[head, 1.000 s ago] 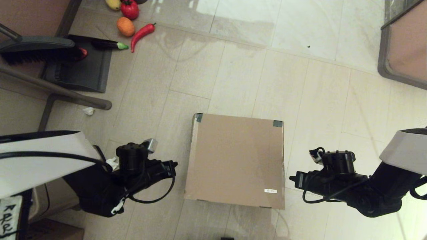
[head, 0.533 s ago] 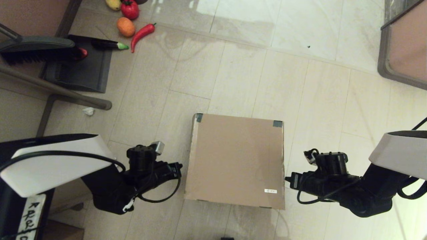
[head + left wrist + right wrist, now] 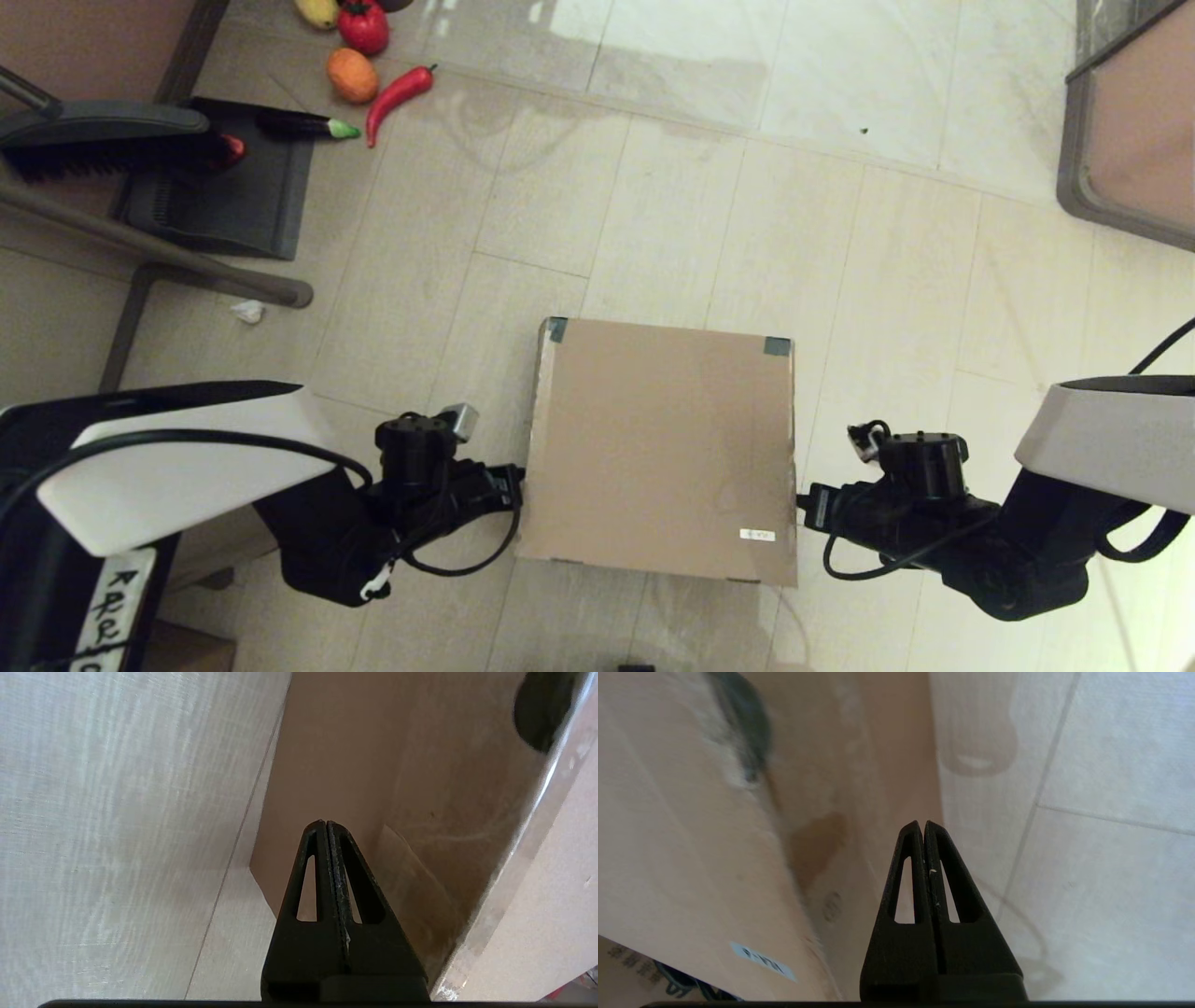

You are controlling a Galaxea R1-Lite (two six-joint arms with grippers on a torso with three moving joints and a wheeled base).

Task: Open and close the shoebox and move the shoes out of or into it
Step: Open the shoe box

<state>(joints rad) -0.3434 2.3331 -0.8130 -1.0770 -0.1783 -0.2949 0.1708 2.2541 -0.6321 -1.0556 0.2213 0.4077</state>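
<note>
The shoebox (image 3: 663,448), a brown cardboard box, sits on the tiled floor with its lid down; there is black tape (image 3: 777,346) at the two far lid corners and a white sticker (image 3: 757,535) near the front right. My left gripper (image 3: 519,474) is shut and empty, low beside the box's left wall (image 3: 373,765), tips (image 3: 325,823) close to the cardboard. My right gripper (image 3: 803,499) is also shut and empty, just off the box's right wall (image 3: 859,788), below the lid edge (image 3: 668,835). The shoes are out of view.
Toy vegetables lie at the far left: a red chili (image 3: 400,91), an orange (image 3: 352,75) and an eggplant (image 3: 303,125). Next to them stand a dark dustpan (image 3: 224,196) and brush (image 3: 103,140), with a metal frame leg (image 3: 215,275). A taupe bin (image 3: 1134,121) is far right.
Both arms have moved inward and slightly nearer, bringing the shut grippers up against the box's left and right sides. The box has not moved and its lid stays down.
</note>
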